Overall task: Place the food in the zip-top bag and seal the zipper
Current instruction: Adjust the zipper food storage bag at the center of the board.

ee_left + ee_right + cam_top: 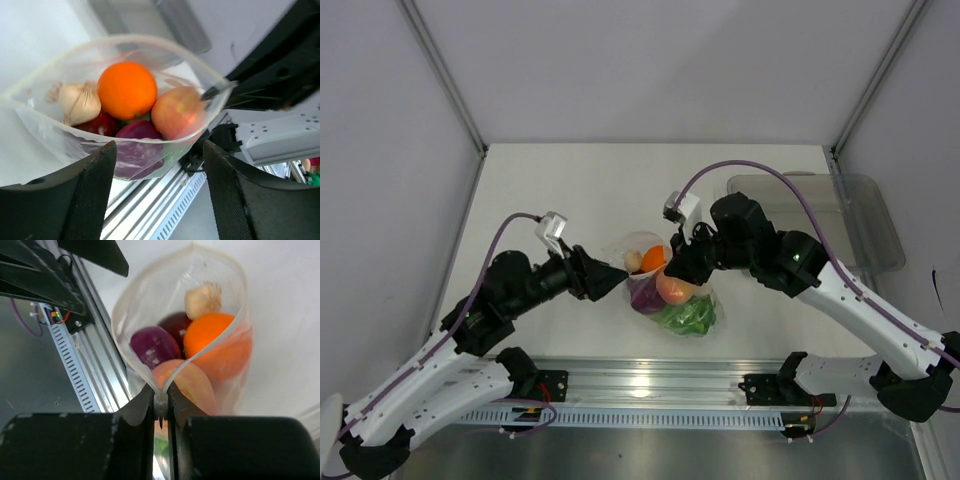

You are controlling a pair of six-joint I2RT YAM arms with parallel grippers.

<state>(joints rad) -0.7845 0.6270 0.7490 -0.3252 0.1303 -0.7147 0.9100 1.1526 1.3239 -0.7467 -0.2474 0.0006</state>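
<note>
White tabletop [550, 180] beneath the rig: right gripper [160, 407] pinches one end of the zipper [192, 357], apparently anchoring it for sealing, while left gripper [157, 165], jaws spread, faces the gaping zip-top bag [40, 125] of food [126, 90] just ahead.

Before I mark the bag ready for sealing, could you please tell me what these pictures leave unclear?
- The zip-top bag's bottom, both wrist views: buried under the orange and peach-coloured fruit.
- The zipper's near end, right wrist view: pinched inside the shut right gripper.
- Whether the left gripper touches the bag, top view: too small.
</note>
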